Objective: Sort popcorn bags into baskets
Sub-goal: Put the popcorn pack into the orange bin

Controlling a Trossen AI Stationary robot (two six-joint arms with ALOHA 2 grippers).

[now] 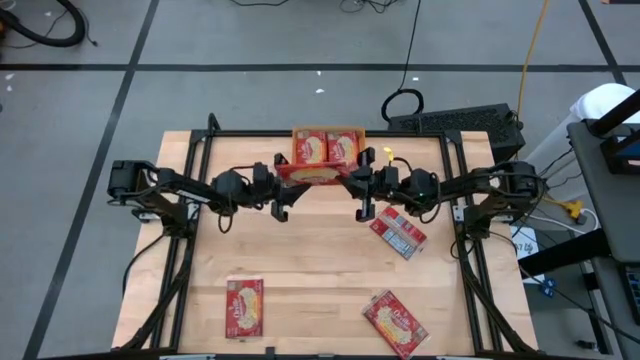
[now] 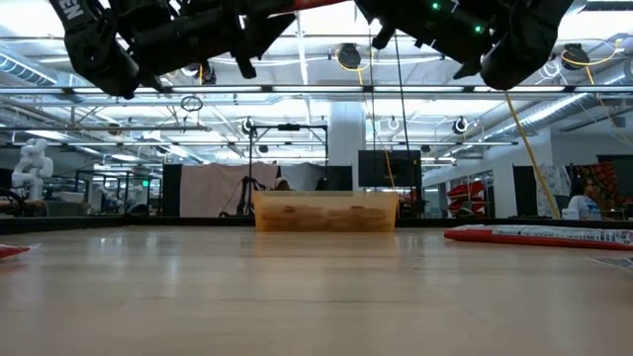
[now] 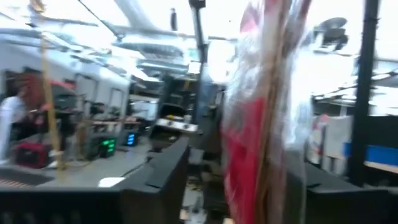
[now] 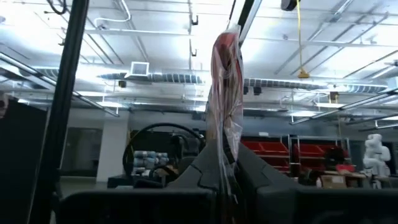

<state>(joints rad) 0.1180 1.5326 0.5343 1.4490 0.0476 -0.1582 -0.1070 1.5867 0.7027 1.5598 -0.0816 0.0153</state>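
Upper centre of the high view: right gripper (image 1: 357,172) clamps one flat red popcorn packet (image 1: 318,173) as left gripper closes around it, beside the translucent orange plastic bin (image 1: 327,133).

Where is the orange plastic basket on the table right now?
In the high view, the small translucent orange plastic basket sits at the centre of the table's far edge, holding two flat red popcorn bags, just beyond the bag between both end effectors.

- A pale wooden tabletop (image 1: 310,260) stood on grey floor (image 1: 250,90) marked with dark lines.
- Bright ceiling strip lights (image 4: 161,46) lit the room.
- Red storage bins (image 4: 298,152) lined shelves.
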